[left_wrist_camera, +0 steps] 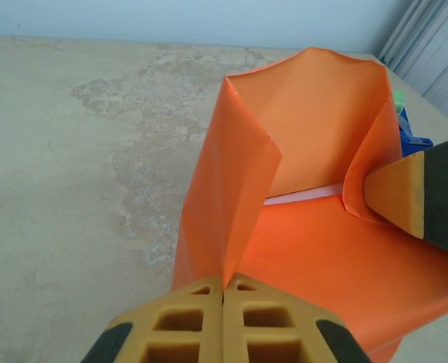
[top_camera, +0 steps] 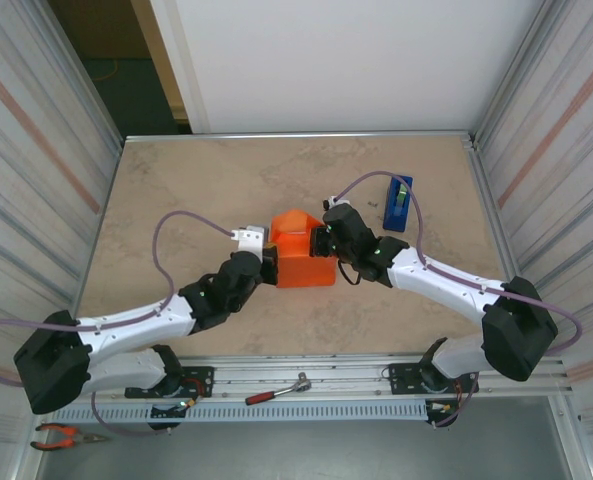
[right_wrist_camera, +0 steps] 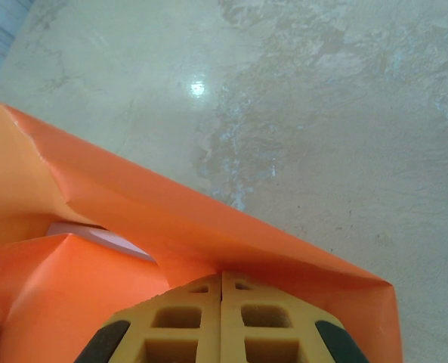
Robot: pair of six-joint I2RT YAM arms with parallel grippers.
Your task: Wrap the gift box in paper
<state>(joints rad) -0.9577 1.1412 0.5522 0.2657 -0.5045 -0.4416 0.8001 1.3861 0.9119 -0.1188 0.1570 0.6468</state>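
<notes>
From above, your gift box (top_camera: 304, 268) sits mid-table between the two arms, with the paper (top_camera: 291, 222) already around its sides and one flap standing up on the far side. Your left gripper (top_camera: 267, 263) is against the box's left side and your right gripper (top_camera: 322, 243) against its right. A blue tape dispenser (top_camera: 398, 203) stands apart at the far right. A ratchet (top_camera: 276, 391) lies on the near rail and red-handled pliers (top_camera: 64, 436) at the near left.

On the left wrist view, the left gripper (left_wrist_camera: 224, 291) has its jaws pressed together, with a standing fold of the sheet running into the seam. Across the box, one yellow fingertip (left_wrist_camera: 399, 190) of the other arm pushes a corner of the flap inward.

On the right wrist view, the right gripper (right_wrist_camera: 222, 276) is also clamped tight, seemingly pinching the paper's creased edge.

You appear to be folding in an open end. Next, lay the upright flap down flat over the box while keeping both side creases pinned, then go for tape.

Count: one box, one sheet, one dispenser, one ratchet, one pair of pliers, two grippers.
</notes>
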